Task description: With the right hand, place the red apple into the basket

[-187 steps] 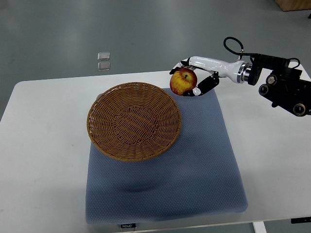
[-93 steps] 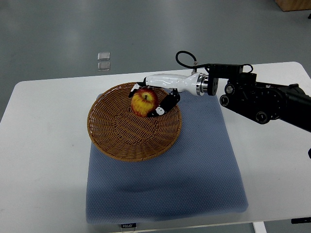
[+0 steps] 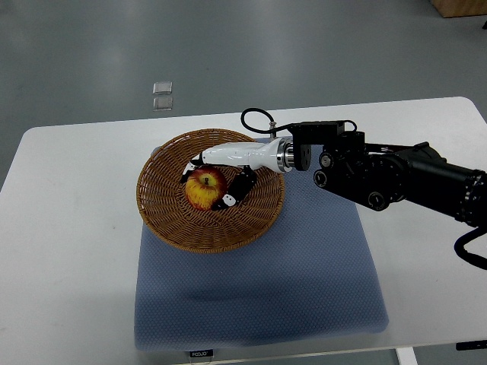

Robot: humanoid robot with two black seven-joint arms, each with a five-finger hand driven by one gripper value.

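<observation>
apple (image 3: 204,188): red, yellow patches | basket (image 3: 176,220): brown wicker weave | mat (image 3: 304,281): grey-blue, fine dotted texture | table (image 3: 68,251): white | right hand (image 3: 221,173): white shell, black fingertips | arm (image 3: 396,179): black

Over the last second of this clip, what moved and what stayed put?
The right hand carried the red apple leftward from beyond the basket's right rim to over its middle, lower now. It is now letting go of the apple. Basket, blue mat and table have not shifted.

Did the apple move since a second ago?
Yes. The apple went left, from beyond the right rim of the basket to over its middle, with the right hand holding it all the way.
</observation>
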